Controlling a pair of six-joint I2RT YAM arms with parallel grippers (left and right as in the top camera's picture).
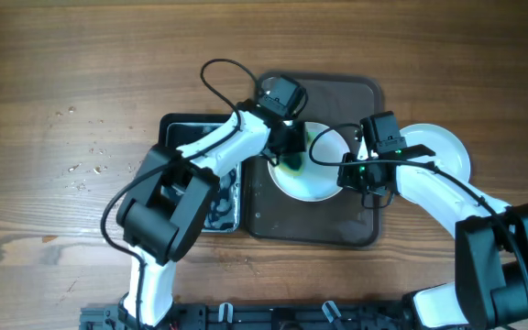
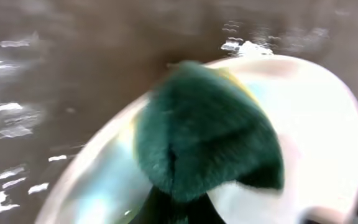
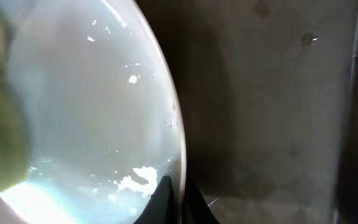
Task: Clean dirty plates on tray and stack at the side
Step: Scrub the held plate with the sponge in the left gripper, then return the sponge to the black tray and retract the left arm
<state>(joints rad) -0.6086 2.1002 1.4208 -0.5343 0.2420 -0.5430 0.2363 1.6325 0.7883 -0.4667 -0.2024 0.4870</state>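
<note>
A white plate (image 1: 324, 174) lies on the dark brown tray (image 1: 319, 229). My left gripper (image 1: 291, 151) is shut on a teal sponge (image 2: 204, 137) and presses it on the plate's left part (image 2: 316, 124). A pale blue film shows on the plate around the sponge. My right gripper (image 1: 351, 171) is shut on the plate's right rim; in the right wrist view the fingers (image 3: 178, 196) pinch the rim of the plate (image 3: 92, 112). Another white plate (image 1: 443, 147) sits on the table right of the tray, partly under my right arm; I cannot tell whether it is a stack.
A smaller black tray (image 1: 195, 128) lies left of the brown tray, mostly hidden under my left arm. Wet droplets speckle the wooden table at the far left (image 1: 85, 165). The brown tray's floor (image 3: 272, 112) looks wet.
</note>
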